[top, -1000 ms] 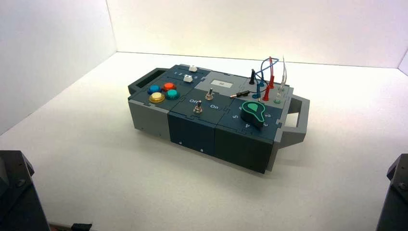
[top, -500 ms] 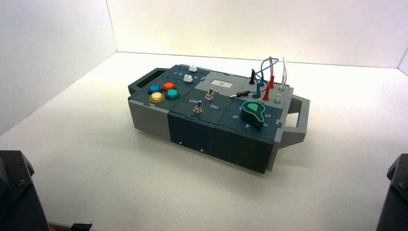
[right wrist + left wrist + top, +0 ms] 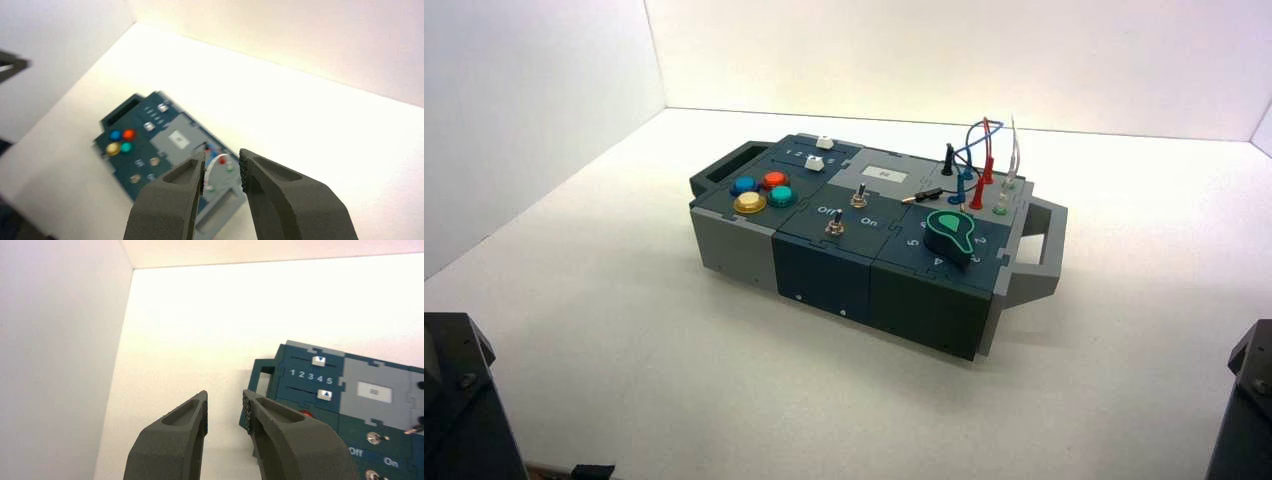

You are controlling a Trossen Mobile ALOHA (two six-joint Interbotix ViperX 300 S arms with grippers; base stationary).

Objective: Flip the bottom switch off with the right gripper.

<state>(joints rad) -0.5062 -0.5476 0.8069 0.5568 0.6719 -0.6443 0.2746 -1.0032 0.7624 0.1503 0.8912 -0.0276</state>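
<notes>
Dark blue is being shown by the box (image 3: 824, 275), grey by its handles (image 3: 1046, 240). Blue, red, yellow and green are being worn by the buttons (image 3: 764, 192); the black knob (image 3: 949, 236) is being outlined in green, the slider caps (image 3: 815, 163) being coloured white.

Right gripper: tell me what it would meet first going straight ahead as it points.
The right gripper would probably meet the bare table top beyond the box first; the white wire shows between the open fingers, but depth is unclear.
</notes>
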